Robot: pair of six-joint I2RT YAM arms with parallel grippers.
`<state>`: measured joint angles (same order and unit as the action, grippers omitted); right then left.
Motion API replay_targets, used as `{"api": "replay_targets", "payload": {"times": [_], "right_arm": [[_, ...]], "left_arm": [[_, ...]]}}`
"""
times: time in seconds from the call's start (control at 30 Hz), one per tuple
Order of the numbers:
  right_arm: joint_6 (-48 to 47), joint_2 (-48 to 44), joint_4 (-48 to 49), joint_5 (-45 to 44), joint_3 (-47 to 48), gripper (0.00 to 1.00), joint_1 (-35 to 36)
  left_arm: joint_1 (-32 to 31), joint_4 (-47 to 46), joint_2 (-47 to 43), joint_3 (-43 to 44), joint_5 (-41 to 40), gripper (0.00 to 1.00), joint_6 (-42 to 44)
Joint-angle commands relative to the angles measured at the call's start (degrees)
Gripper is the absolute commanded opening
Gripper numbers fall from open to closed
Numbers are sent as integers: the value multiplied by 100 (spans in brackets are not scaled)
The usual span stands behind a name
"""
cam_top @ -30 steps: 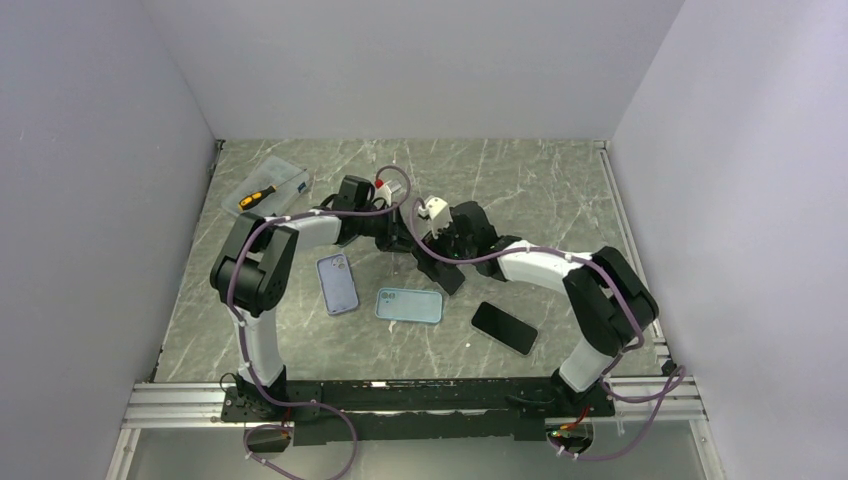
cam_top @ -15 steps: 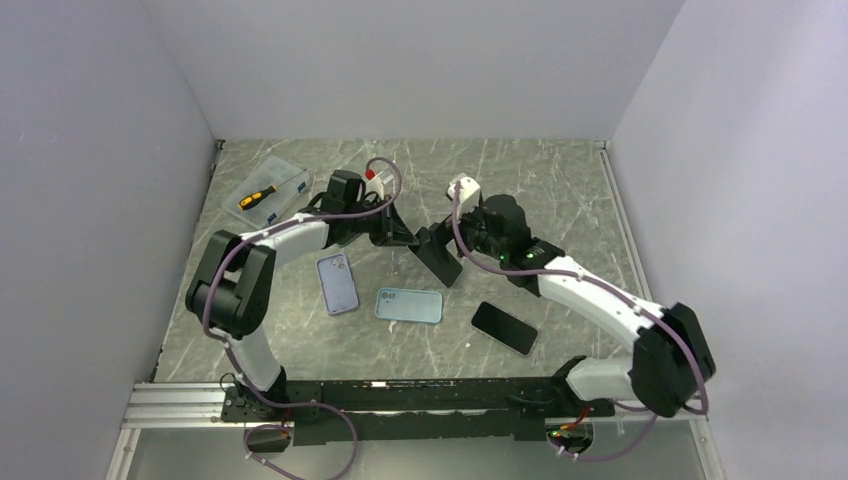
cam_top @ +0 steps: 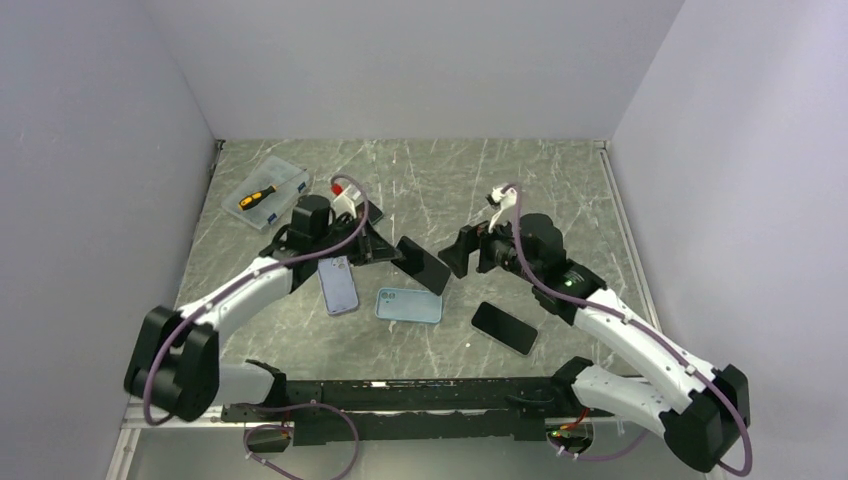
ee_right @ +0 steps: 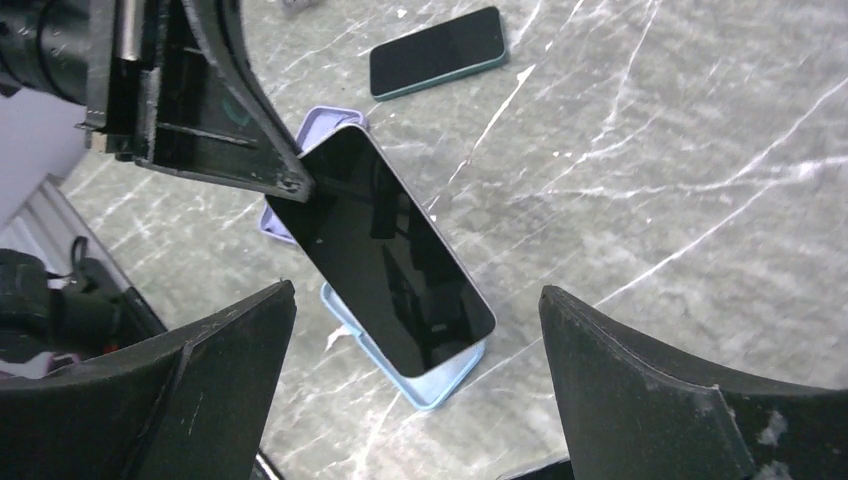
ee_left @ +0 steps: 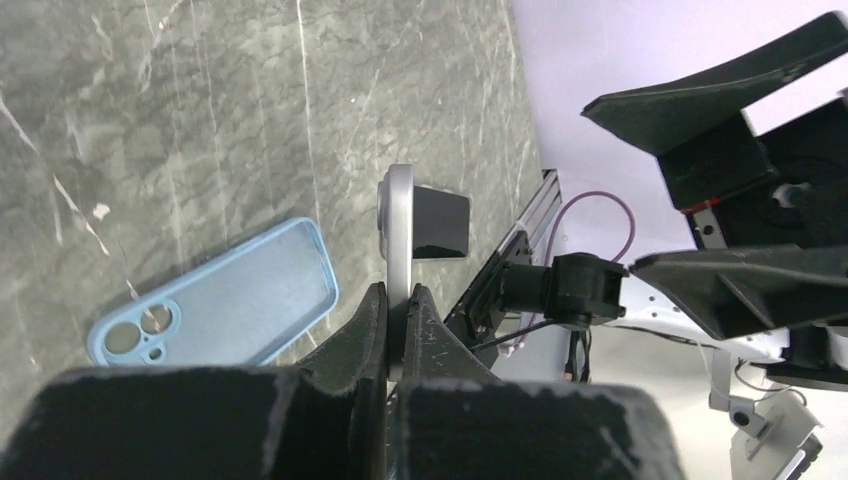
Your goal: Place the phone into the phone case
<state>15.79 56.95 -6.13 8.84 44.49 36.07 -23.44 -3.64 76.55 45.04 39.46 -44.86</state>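
A grey, white-veined marble worktop point(cam_top: 540, 190) fills the floor of the cell, closed in by plain pale walls point(cam_top: 420, 70) at the back and on both sides. In the far left corner lies a clear plastic box point(cam_top: 283, 178), set at a slant. A screwdriver point(cam_top: 257, 197) with an orange and black handle lies in it. An aluminium rail point(cam_top: 180, 400) runs along the worktop's near edge.
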Motion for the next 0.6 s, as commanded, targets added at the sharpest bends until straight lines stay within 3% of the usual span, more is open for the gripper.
{"api": "replay_targets", "payload": {"times": [0.0,0.27,0.57], "right_arm": [[1001,-521,-155,-60,-260,94,-4],[2446,-1340,213,452,-1039,91,-14],[4072,-2012,1766,1112,-2231,86,-13]], "left_arm": [[-20,-595,-968,-403,-253,0,-532],[-20,-713,-2545,-1265,-547,0,-1181],[-20,-1407,-3870,-2109,-578,0,-2132]]}}
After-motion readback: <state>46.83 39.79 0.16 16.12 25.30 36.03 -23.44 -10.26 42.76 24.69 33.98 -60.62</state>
